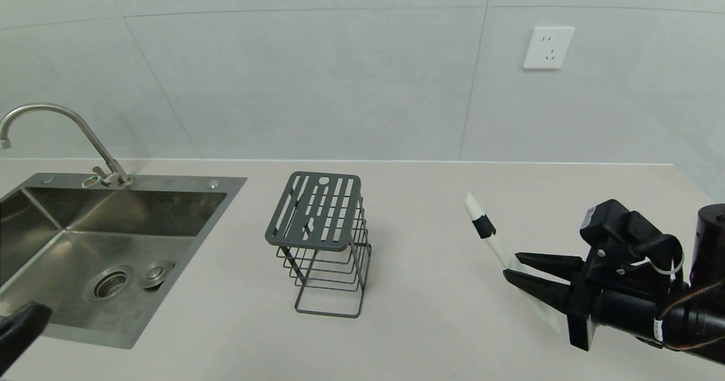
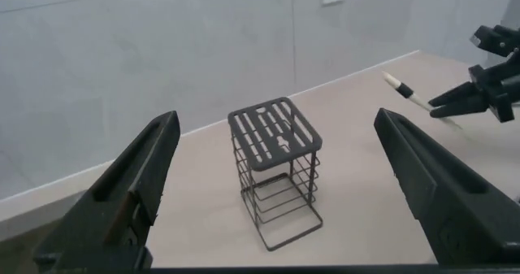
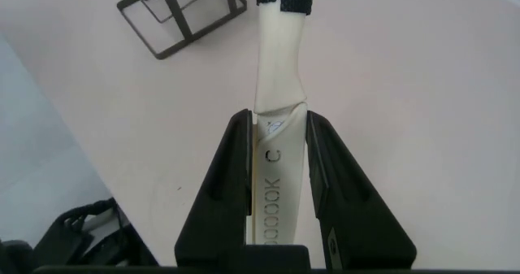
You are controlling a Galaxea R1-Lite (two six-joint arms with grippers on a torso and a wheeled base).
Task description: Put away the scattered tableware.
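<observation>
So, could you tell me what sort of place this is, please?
Probably a kitchen: a steel sink with a tap, a wire cutlery rack on the counter, a white utensil in the right gripper.

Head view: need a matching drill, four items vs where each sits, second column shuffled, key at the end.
Column one:
1. wire rack
2. white utensil
3. wall socket
4. sink

Column two:
A. on the wall, toward the robot's right
B. clamped in the right gripper
C. set into the counter at the robot's left
D. standing upright mid-counter, touching nothing else

Pairs: 1-D, 2-B, 3-A, 4-C
</observation>
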